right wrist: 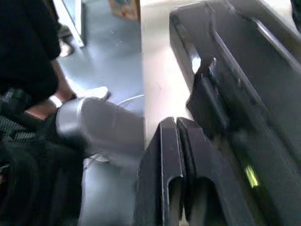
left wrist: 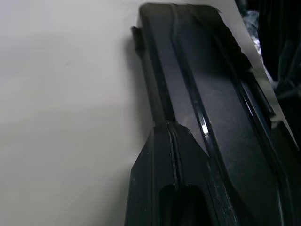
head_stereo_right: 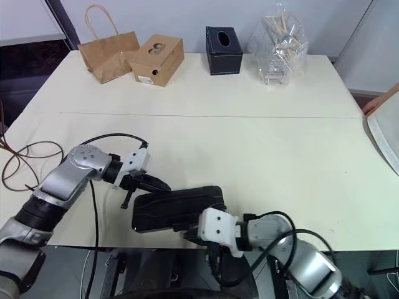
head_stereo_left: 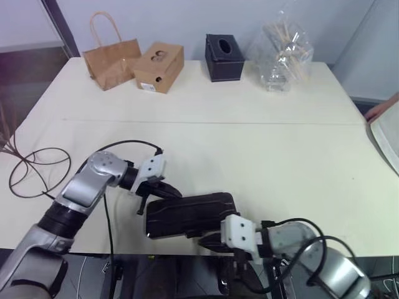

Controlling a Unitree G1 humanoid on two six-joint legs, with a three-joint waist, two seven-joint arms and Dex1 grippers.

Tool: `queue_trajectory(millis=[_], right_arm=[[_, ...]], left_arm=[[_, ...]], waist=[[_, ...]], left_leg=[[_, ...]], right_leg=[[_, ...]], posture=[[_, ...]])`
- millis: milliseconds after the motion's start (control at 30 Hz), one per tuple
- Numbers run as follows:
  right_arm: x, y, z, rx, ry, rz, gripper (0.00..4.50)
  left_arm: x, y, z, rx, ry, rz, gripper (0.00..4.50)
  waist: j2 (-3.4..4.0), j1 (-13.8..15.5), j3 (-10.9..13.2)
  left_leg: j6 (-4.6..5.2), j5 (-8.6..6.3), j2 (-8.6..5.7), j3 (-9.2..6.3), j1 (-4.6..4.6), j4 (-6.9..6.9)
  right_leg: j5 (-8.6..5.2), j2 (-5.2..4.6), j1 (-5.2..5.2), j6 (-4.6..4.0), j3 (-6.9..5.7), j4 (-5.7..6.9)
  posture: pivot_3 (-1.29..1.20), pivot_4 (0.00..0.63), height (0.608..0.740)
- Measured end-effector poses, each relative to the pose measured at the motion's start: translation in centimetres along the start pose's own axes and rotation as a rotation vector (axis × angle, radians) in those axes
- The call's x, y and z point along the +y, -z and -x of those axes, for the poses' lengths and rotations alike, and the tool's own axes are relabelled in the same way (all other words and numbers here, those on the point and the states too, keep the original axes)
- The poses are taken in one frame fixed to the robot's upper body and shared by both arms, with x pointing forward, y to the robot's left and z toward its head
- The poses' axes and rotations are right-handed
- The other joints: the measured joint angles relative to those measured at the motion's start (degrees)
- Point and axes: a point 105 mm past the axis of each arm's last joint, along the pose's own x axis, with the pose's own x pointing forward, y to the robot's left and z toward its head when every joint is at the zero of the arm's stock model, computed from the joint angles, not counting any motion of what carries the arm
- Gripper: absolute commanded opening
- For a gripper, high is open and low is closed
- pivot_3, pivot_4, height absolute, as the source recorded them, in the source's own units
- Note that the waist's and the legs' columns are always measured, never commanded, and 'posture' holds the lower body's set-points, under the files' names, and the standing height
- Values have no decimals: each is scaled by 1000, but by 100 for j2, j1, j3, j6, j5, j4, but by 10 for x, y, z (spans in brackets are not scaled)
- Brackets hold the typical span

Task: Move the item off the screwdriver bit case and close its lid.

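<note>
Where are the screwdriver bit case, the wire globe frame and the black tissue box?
screwdriver bit case (head_stereo_left: 187, 215): left eye view, dark glossy top.
wire globe frame (head_stereo_left: 38, 171): left eye view, a hoop at the table's left edge.
black tissue box (head_stereo_left: 223, 58): left eye view, front face.

the flat rectangular dark glossy screwdriver bit case (head_stereo_left: 189, 215) lies on the pale worktop (head_stereo_left: 262, 143) at its near edge, lid down on it. the left gripper (head_stereo_left: 151, 190) sits at the case's left end, touching it; the right gripper (head_stereo_left: 209, 240) sits at the case's near edge, toward its right. the large dark brown wire globe-shaped frame (head_stereo_left: 34, 171) rests on the worktop's left edge, well apart from the case. along the far edge, from left to right, stand a brown paper bag with handles (head_stereo_left: 109, 56), a brown cardboard box (head_stereo_left: 159, 67) just beside it, a black tissue box (head_stereo_left: 223, 57), and a clear plastic bag of sticks (head_stereo_left: 283, 53).
</note>
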Motion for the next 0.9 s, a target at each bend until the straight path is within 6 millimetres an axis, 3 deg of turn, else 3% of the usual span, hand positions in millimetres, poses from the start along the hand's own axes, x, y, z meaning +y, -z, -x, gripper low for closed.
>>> queue_trajectory(millis=[200,367,500,633,733,833,867,900], right_arm=[[-5,8,-15,57,83,148,44],[-18,15,-11,115,210,270,44],[-20,16,-10,123,227,296,44],[-26,19,0,130,272,269,44],[-26,22,19,120,279,154,44],[-22,9,52,71,254,1,44],[-23,0,74,58,236,-57,44],[-24,-5,87,57,223,-80,538]], left_arm=[[-4,-8,-19,-24,93,-37,0],[-7,-8,-28,-29,142,-51,0],[11,-9,-25,-61,78,11,0],[26,-13,4,-89,6,158,0],[39,-21,28,-94,-83,143,0],[34,-8,58,-31,-151,161,0],[26,-8,72,-14,-159,172,0],[20,-10,81,-9,-163,174,0]], waist=[[-3,-21,-3],[-4,-17,-4],[-6,-6,-7],[-7,-38,-5],[-6,-17,-4],[-5,-55,-2],[-6,-63,5],[-6,-57,8]], left_leg=[[0,0,-2,0,7,3],[0,1,2,-2,43,3],[0,1,1,-4,53,6],[1,1,2,-5,33,4],[1,1,2,-9,20,3],[4,-1,11,-17,15,0],[4,-1,19,-17,11,1],[4,-1,20,-18,13,0]], right_leg=[[1,4,4,0,0,3],[-1,11,37,-7,0,7],[-1,11,48,-7,-1,6],[2,14,27,-1,-1,9],[9,12,19,14,-3,8],[11,9,10,15,4,7],[11,8,7,15,4,6],[11,5,9,15,3,5]], posture=[[0,150,737],[0,150,737],[0,150,737],[0,150,737],[0,150,737],[0,150,737],[0,150,737],[0,150,737]])
